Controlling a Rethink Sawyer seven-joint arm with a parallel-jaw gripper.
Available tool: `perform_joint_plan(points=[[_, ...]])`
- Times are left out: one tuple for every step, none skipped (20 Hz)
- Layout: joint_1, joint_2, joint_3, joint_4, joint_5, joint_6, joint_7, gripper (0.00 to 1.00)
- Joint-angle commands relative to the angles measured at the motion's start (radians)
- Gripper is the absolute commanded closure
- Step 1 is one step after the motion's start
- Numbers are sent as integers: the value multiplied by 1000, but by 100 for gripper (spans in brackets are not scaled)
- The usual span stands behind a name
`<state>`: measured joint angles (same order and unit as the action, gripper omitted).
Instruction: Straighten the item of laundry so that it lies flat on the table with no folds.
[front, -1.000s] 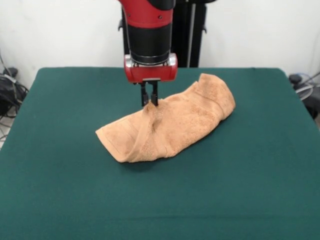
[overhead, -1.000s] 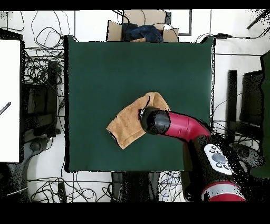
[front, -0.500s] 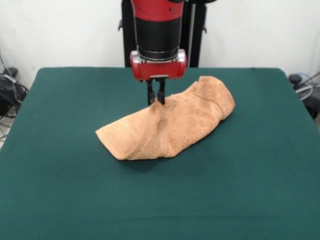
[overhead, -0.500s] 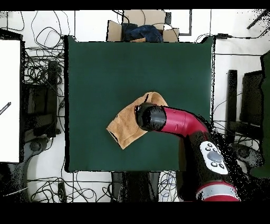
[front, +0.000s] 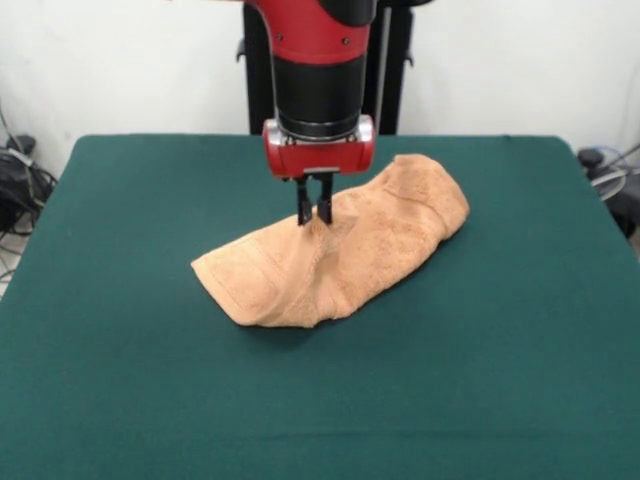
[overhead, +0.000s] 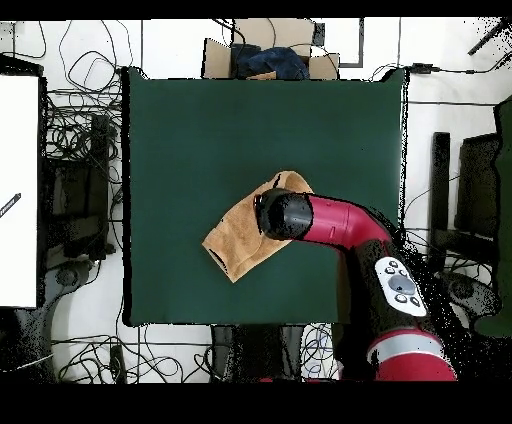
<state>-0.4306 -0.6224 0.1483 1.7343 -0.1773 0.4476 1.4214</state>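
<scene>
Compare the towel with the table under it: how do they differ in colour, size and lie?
The towel is peach-orange; the table is dark green. The towel is small and covers only a middle patch of the much larger table. The towel lies bunched and folded; the table's cloth lies flat. Both are fabric surfaces.

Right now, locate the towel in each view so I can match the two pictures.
Front view: the towel lies bunched just above the picture's centre, running from lower left to upper right.
Overhead view: the towel sits just below centre, partly hidden by the arm.
Shared landmark: the gripper pinching its upper fold, on the green table.
</scene>
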Motion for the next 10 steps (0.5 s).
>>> perform_joint_plan(points=[[14, 93, 65, -68, 18, 18, 105, 100], [25, 110, 56, -90, 19, 21, 113, 100], [27, 132, 56, -108, 22, 19, 116, 100], [29, 154, 56, -126, 26, 18, 119, 100], [36, 163, 54, -146, 25, 23, 117, 100], [39, 168, 58, -159, 30, 32, 118, 100], [42, 172, 62, -171, 35, 41, 118, 100], [55, 162, 56, -183, 39, 63, 123, 100], [63, 166, 54, -207, 42, 85, 121, 100], [71, 171, 53, -231, 45, 107, 119, 100]])
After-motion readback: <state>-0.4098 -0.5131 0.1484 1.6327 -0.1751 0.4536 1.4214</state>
